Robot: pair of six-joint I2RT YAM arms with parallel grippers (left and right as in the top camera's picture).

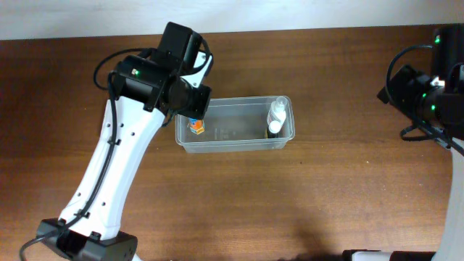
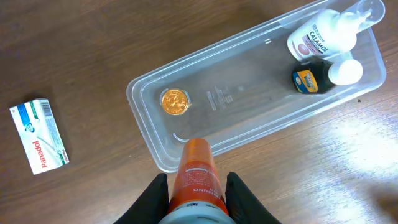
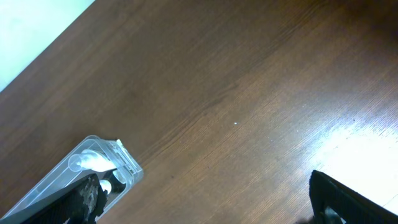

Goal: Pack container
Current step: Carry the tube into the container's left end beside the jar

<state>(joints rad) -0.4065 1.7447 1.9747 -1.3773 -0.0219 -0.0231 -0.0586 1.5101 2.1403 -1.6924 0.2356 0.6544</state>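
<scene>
Container (image 2: 249,109) holds white bottle (image 2: 320,36), dark bottle (image 2: 311,79), orange disc (image 2: 175,101)

2 btls (image 2: 320,37) in container (image 2: 249,109), box (image 2: 38,135) outside

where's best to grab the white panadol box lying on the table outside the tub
Grip the Panadol box at mid-length, jaws across its narrow width on the long sides, coming down from above. It lies flat on the table, broad printed face up, apart from the container, so those sides are open.
</scene>
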